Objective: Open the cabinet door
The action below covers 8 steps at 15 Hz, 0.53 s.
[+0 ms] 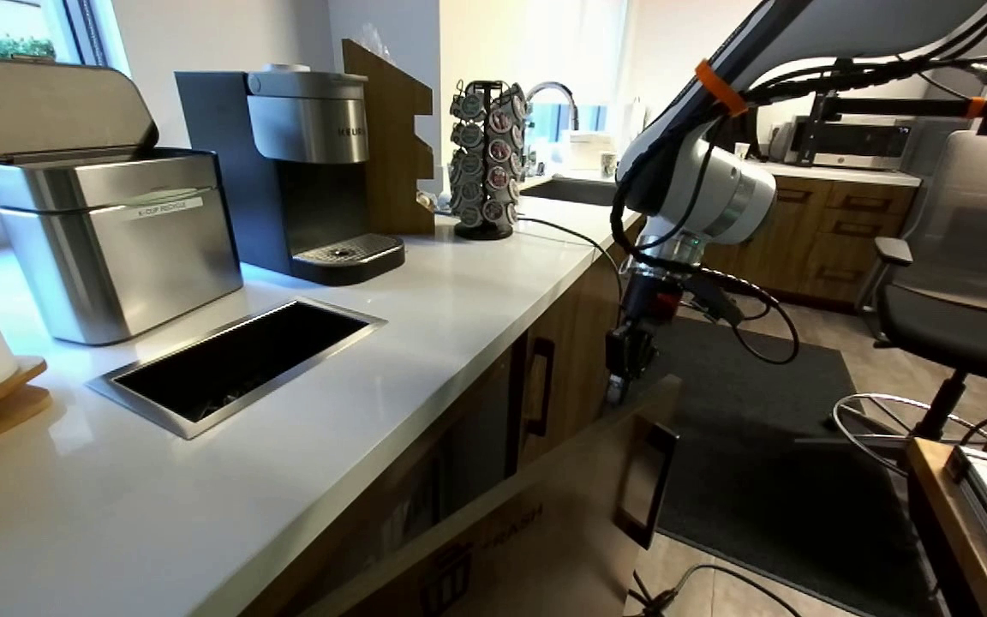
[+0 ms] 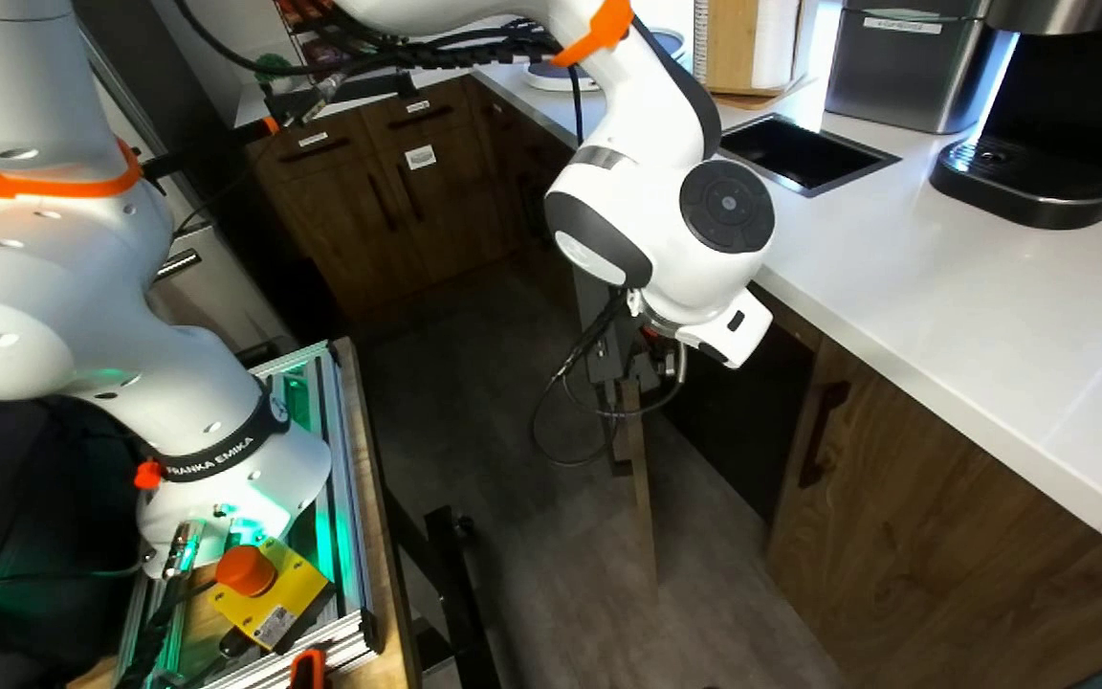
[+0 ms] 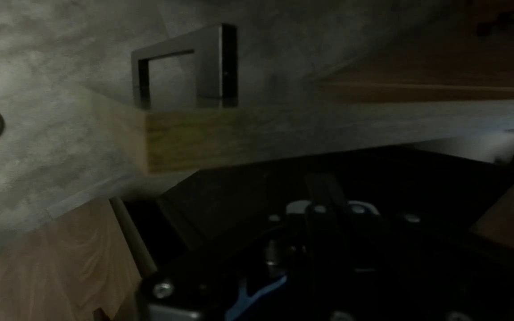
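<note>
The cabinet door (image 1: 545, 540) stands swung out at an angle from beneath the white counter (image 1: 425, 343), its outer face carrying the word TRASH and a dark bar handle (image 1: 655, 488) near the free end. The gripper (image 1: 618, 390) points downward just beside the door's top edge, close to the free corner and on the inner-face side; in the wrist view the handle sticks out from the opposite face, across that edge. I cannot tell whether the gripper touches the wood. Its fingers (image 3: 317, 191) look drawn together, narrow, though the wrist view is very dark there. In an exterior view the door shows nearly edge-on below the arm, facing a dark opening (image 2: 733, 421) beside a closed neighbouring panel (image 2: 895, 507).
</note>
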Available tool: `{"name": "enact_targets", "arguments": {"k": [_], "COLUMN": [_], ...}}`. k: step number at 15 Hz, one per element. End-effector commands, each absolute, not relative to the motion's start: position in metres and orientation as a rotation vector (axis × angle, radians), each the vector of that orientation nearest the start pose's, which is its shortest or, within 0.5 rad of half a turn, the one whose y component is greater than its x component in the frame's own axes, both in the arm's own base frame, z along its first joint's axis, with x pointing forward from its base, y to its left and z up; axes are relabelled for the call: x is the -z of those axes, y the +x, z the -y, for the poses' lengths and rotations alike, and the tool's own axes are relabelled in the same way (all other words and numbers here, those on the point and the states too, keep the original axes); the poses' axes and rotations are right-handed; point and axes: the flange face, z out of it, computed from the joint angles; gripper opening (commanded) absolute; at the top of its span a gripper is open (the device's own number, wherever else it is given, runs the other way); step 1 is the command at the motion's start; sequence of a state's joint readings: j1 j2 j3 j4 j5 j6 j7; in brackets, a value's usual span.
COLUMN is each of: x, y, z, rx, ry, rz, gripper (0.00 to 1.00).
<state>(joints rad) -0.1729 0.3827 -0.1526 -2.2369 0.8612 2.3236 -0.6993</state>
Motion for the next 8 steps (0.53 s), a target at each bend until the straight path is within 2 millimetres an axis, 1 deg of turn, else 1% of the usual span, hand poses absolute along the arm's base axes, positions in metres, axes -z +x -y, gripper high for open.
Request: {"name": "enact_targets", "arguments": {"k": [1, 6, 8], "x": [-0.182, -0.168, -0.164], "y": [0.492, 0.481, 0.476], "z": [0.147, 0.122, 0.108], "rx": [-0.099, -0.249, -0.306], "ry": [-2.468, -2.374, -2.341], "rz": [-0.417, -0.350, -0.318], "gripper": [0.00, 0.00, 0.00]}}
